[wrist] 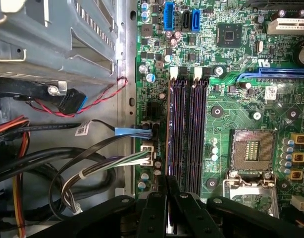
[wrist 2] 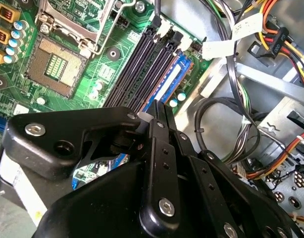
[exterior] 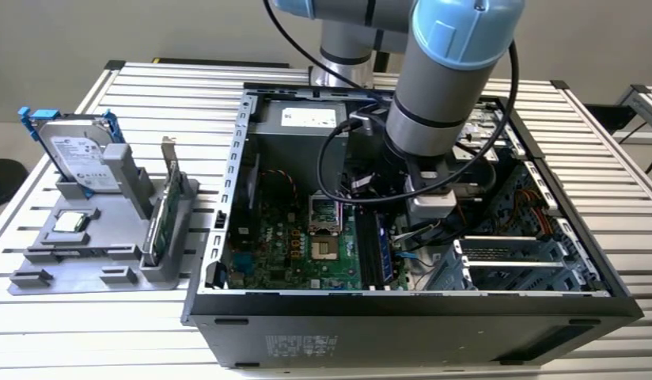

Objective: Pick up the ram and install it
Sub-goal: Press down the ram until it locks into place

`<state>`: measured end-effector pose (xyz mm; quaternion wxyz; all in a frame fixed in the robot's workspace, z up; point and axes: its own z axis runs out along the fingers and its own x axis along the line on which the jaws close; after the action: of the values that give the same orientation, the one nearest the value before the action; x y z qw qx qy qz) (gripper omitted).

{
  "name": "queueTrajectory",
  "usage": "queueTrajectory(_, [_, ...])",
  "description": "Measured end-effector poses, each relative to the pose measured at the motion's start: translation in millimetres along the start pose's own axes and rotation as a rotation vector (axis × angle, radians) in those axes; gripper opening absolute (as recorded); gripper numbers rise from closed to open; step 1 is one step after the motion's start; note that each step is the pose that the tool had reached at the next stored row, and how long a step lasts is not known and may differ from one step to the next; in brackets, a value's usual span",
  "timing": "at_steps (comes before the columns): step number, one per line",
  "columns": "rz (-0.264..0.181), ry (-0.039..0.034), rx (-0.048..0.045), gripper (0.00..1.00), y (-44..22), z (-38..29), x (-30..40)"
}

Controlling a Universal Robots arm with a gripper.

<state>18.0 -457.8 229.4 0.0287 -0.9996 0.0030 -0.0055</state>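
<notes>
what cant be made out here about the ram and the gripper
- Ram: in the second wrist view its near end is hidden behind the gripper, so full seating cannot be judged.
- Slot latches nearest the gripper: covered by the fingers in the first wrist view.
- Gripper in the exterior view: hidden behind the arm and cables.

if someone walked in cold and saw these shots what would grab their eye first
Probably the big arm with pale blue joints plunging into the open computer case in the exterior view. Next, the green motherboard with its bare CPU socket and black memory slots, over which the black gripper hangs. On the exterior view's left, a grey stand holds a hard drive in blue rails.
</notes>
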Motion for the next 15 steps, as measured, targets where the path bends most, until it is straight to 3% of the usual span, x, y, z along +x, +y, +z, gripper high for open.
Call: queueTrajectory(15, [0.0,0.0,-0.0003,0.0,4.8,1.6,-1.2])
